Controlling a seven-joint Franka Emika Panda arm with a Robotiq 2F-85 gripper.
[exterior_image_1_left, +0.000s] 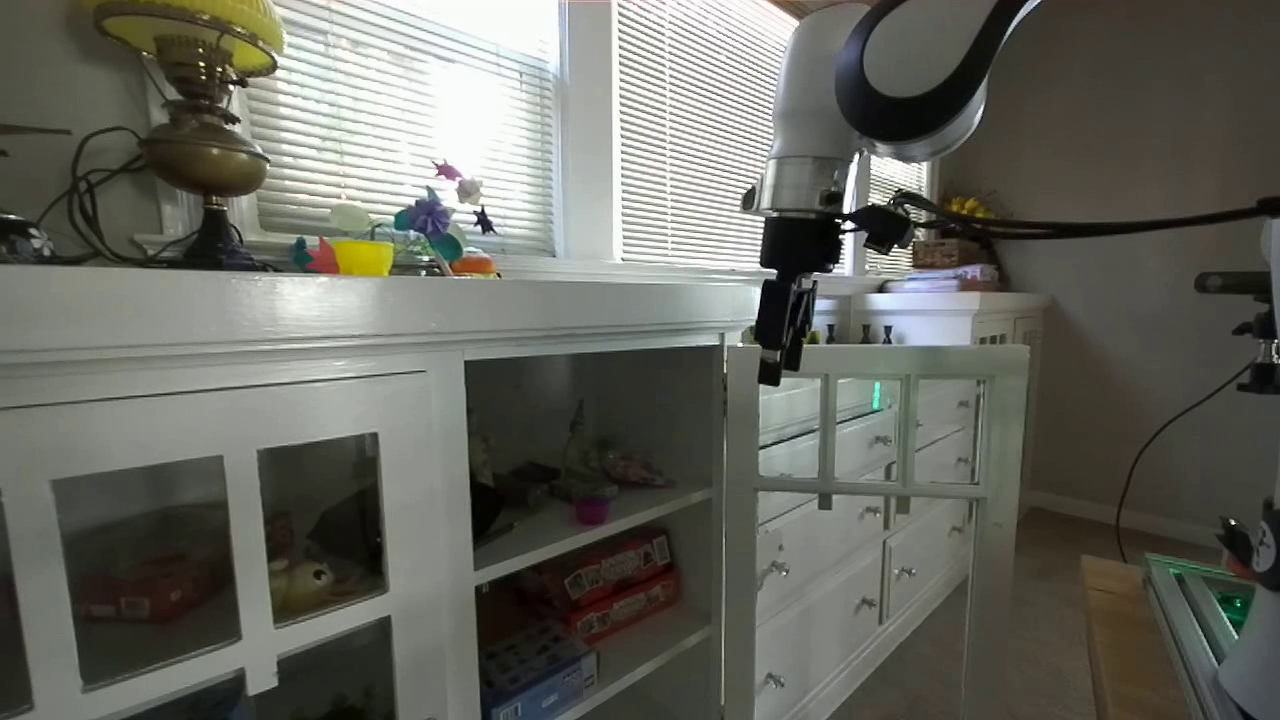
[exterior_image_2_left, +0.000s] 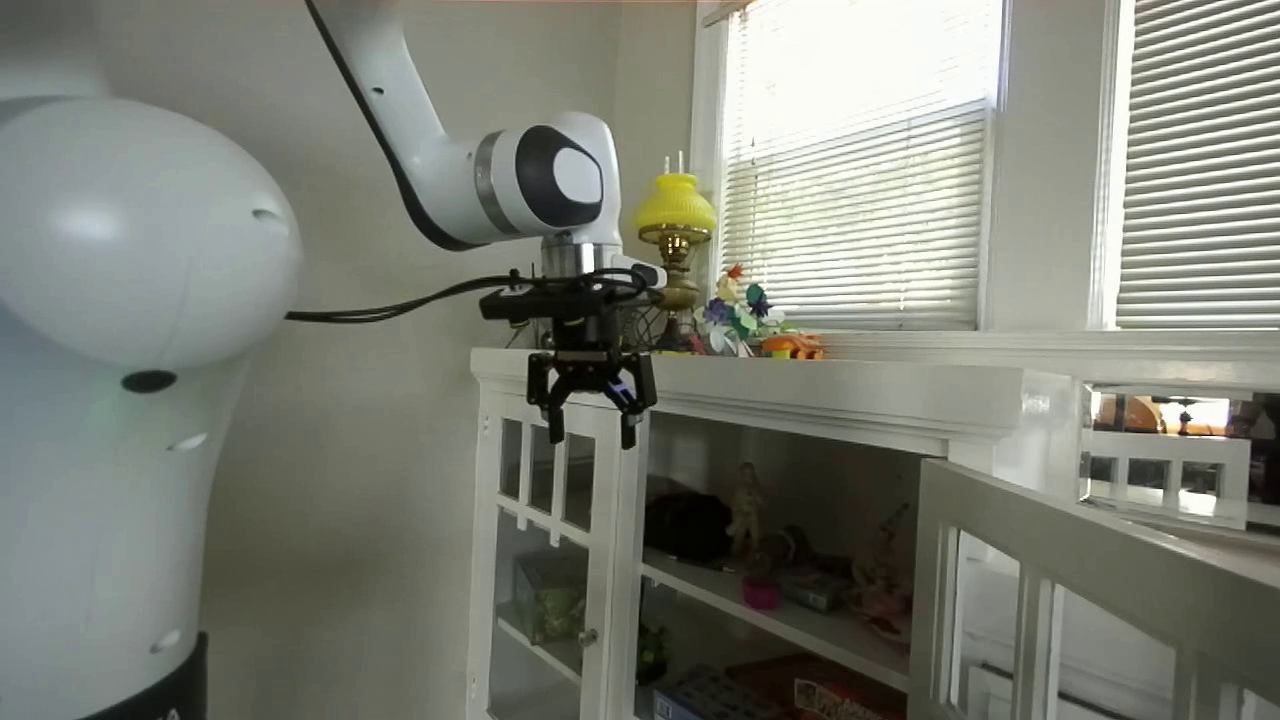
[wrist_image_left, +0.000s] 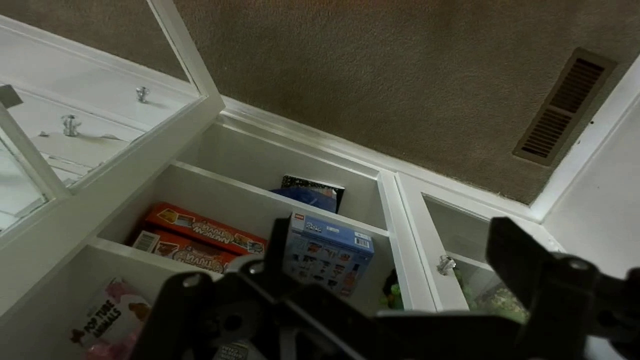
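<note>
plainly, the gripper (exterior_image_2_left: 592, 434) hangs with jaws spread wide near the open white cabinet (exterior_image_2_left: 820, 392).

White cabinet (exterior_image_1_left: 446, 560) before me: top (exterior_image_1_left: 360, 300) bearing lamp (exterior_image_1_left: 205, 165) and yellow pot (exterior_image_1_left: 362, 258); upper shelf (exterior_image_1_left: 600, 535), a pink container (exterior_image_1_left: 592, 511); lower shelf (exterior_image_1_left: 640, 671), red boxes (exterior_image_1_left: 617, 574) and a blue box (exterior_image_1_left: 540, 675).
</note>
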